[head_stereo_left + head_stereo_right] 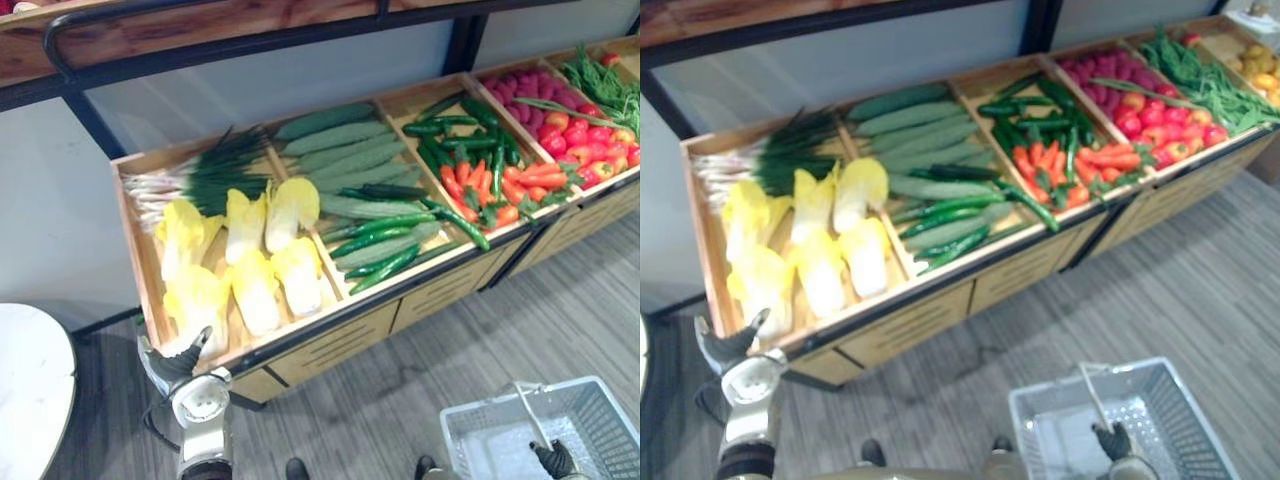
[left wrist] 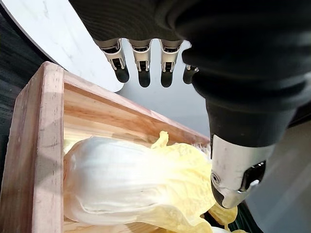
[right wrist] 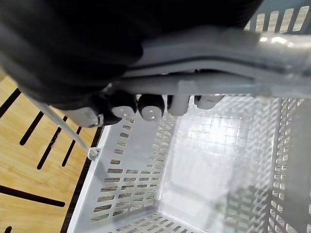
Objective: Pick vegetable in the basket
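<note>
1. A wooden stand [image 1: 330, 345] runs across the scene, split into open compartments of vegetables.
2. The leftmost compartment holds pale yellow cabbages [image 1: 255, 290] toward the front, with scallions [image 1: 205, 175] behind them.
3. The compartments to the right hold long green cucumbers [image 1: 345, 160], then orange carrots [image 1: 480, 185] among dark green vegetables, then red tomatoes [image 1: 585, 145].
4. The left hand [image 1: 172, 365] is at the stand's front left corner, just beside the nearest cabbage [image 2: 121, 184].
5. In the left wrist view its fingers [image 2: 144, 73] are straight in a row above that cabbage, with the thumb apart from them. The hand is wide open and holds nothing. The thumb tip is close to a yellow leaf, but whether it touches cannot be told.
6. The right hand [image 1: 553, 458] is low on the right, well apart from the stand.
7. Its fingers are curled tight round the handle [image 3: 272, 53] of a grey plastic basket [image 1: 500, 402].
8. The basket has slotted mesh walls and sits over the grey plank floor [image 1: 400, 390], in front of the stand. Its bare bottom shows in the right wrist view.
9. A white round desk [image 1: 30, 390] stands at the far left, near the left hand.
</note>
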Robot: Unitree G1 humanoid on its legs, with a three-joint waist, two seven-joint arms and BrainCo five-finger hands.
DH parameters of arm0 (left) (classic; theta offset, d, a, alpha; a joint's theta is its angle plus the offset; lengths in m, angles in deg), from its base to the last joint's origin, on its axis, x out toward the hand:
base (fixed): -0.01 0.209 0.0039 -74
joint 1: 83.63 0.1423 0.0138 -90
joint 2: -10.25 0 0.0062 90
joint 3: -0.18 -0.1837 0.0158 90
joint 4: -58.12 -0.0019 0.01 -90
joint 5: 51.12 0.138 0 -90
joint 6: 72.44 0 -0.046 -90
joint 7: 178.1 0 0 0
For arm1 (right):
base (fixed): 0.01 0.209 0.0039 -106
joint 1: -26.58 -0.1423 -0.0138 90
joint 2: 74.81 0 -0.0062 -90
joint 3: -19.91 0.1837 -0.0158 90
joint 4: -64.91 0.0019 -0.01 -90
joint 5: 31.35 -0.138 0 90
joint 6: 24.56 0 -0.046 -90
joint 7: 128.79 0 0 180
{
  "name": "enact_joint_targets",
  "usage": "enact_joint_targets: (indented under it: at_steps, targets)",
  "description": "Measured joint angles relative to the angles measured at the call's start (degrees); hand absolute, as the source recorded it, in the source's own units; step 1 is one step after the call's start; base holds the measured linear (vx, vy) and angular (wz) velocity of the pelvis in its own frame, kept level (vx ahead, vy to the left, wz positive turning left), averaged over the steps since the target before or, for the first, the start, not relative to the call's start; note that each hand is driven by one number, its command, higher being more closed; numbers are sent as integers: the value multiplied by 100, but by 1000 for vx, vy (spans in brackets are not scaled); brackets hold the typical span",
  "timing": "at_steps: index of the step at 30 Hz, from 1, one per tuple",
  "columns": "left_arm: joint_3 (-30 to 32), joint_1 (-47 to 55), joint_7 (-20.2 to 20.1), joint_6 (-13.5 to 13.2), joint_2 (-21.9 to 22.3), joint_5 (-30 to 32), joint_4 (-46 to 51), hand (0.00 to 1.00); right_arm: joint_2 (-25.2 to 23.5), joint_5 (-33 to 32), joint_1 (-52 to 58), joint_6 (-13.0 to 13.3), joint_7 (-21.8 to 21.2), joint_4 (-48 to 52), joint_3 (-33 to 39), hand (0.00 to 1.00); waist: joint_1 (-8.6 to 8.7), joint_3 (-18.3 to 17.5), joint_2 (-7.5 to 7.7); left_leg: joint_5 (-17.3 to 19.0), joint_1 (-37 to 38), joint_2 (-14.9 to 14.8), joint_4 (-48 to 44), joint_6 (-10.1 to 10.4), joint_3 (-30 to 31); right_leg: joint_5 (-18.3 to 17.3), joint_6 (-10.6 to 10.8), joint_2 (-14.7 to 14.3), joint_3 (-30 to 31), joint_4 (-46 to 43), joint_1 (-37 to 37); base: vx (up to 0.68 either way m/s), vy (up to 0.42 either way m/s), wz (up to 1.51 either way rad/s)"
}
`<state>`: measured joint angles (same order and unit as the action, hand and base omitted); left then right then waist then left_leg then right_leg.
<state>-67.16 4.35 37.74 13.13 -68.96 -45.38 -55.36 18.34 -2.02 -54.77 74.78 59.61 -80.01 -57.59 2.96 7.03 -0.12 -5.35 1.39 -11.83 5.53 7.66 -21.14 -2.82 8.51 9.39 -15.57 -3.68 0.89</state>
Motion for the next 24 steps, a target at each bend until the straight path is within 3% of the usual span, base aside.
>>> enact_joint_targets:
  at_steps: [24]
  targets:
    - [140, -573, 63, 4, -170, -342, -679, 0, 0, -1, -489, 9, 26, -25, -191, 100, -1, 460, 112, 0, -185, 9, 0, 0, -192, 100, -29, -22, 272, 84, 342, 24, 3, -6]
